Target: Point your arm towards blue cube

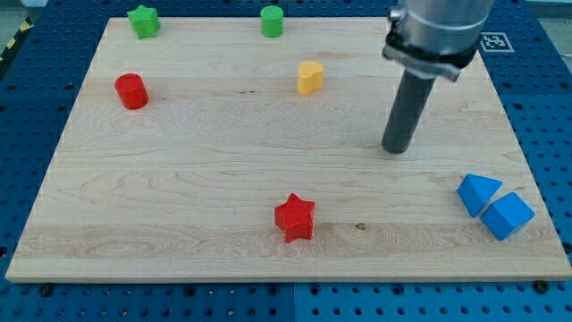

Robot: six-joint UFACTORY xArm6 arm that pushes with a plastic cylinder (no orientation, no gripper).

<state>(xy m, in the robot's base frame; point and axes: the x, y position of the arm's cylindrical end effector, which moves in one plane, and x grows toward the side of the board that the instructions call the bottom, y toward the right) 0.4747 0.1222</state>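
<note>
We have no pincer on this arm, so there is nothing to open, close or hold; we work with a straight dark rod, and my tip (396, 149) rests on the wooden board (206, 188) in its right half, apart from every block.

The task's things sit in the near right corner. Two blue pieces lie there touching each other: a blue triangular block (477, 193) on the left and slightly farther, and the blue cube (508, 215) just to its right and nearer, close to the board's right edge. My tip stands farther back and to the left of both, with bare wood between.

Elsewhere, a red star (295, 217) lies near the front at the middle, a yellow heart-like block (309, 78) sits left of the tip and farther back, a red cylinder (131, 91) is at the far left, and a green star (143, 21) and a green cylinder (272, 21) line the far edge.

We judge the approach as begun but not finished: the tip is on the proper side of the board yet not beside the cube. The next move, as we see it, calls for sliding nearer and rightward. The triangular block lies almost on the direct line, so we would favour swinging right first and coming in from the cube's far side, stopping short of contact so as not to shove it off the edge
</note>
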